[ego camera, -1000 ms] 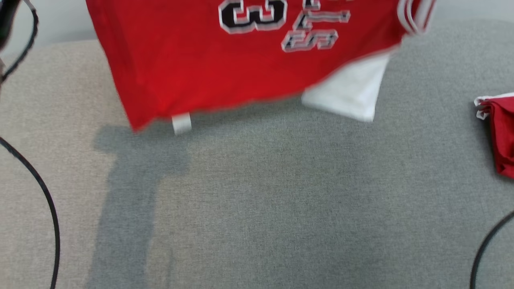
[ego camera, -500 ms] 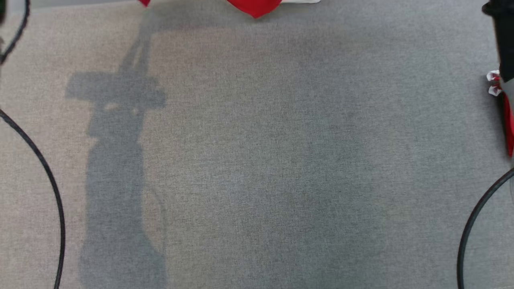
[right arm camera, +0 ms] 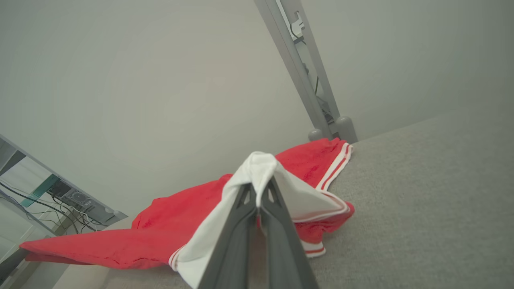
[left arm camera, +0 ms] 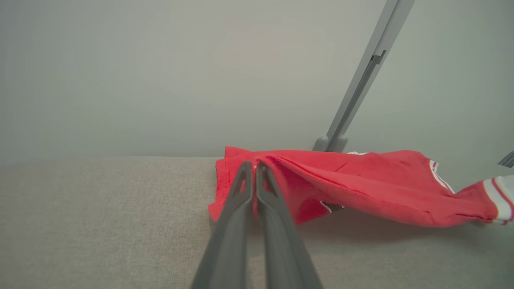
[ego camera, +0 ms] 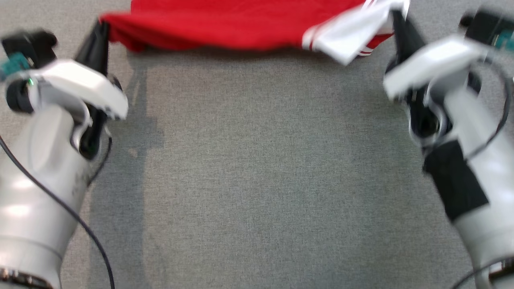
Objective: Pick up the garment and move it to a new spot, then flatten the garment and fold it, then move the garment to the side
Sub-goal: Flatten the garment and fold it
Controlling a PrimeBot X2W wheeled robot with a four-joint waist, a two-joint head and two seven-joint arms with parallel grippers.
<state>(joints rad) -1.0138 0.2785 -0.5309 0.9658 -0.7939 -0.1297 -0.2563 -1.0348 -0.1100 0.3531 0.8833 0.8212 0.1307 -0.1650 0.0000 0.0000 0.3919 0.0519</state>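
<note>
Red white-trimmed jersey (ego camera: 225, 24), aloft a second ago, now touches grey cloth (ego camera: 257, 160), left gripper (ego camera: 102, 29) and right gripper (ego camera: 395, 19) pinching corners: flattening starts.

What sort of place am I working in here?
Probably a lab test bench, not a home: a grey cloth-covered table, a bare wall with a metal frame post, and cabled electronics off to the side.

Grey cloth tabletop (ego camera: 257, 180), 1 metal post (left arm camera: 361, 80) w/ wall (left arm camera: 160, 72) behind
</note>
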